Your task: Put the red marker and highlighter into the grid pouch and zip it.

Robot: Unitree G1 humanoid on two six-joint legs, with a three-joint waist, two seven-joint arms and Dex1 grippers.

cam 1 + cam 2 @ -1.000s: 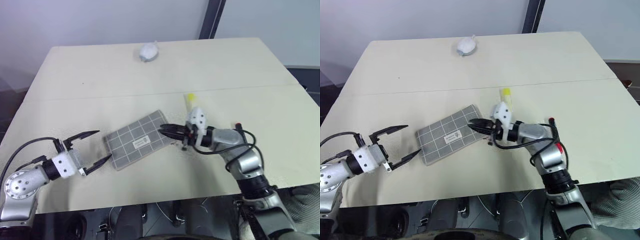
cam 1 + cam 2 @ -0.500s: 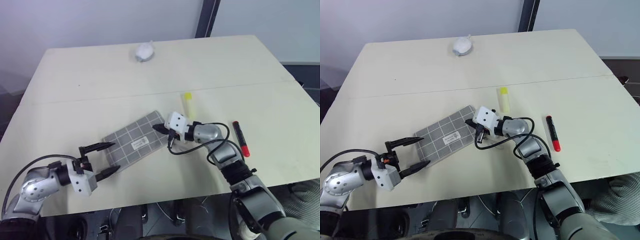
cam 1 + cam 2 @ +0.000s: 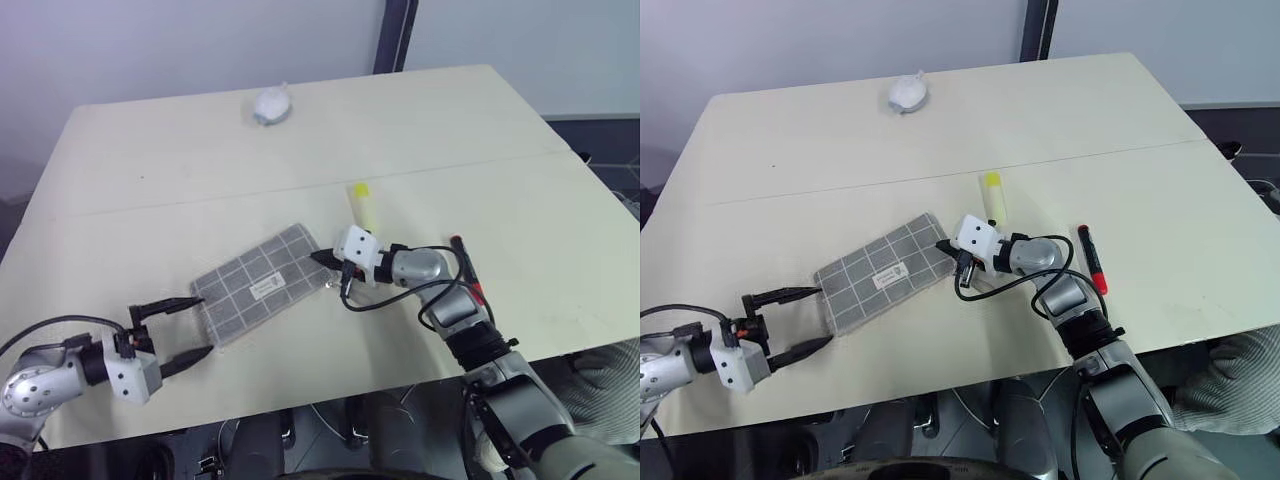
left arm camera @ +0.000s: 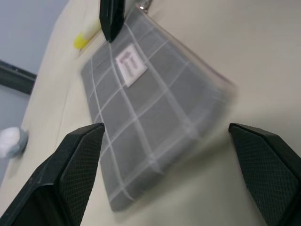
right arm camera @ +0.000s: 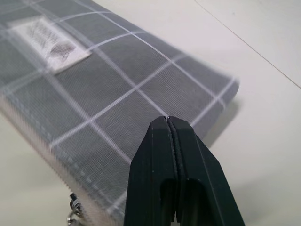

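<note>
Right wrist view alone shows the grid pouch (image 5: 117,94) zipper pull (image 5: 73,213).

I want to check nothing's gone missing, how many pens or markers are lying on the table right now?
2. The highlighter lies just beyond the right tool, past the grid pouch's far corner. The red marker lies right of that arm. Both are outside the pouch; whether it holds more cannot be seen.

You see a pale table (image 3: 150,150) with the grid pouch (image 3: 258,284), highlighter (image 3: 362,204), red marker (image 3: 1090,257) and a white lump (image 3: 269,104).
</note>
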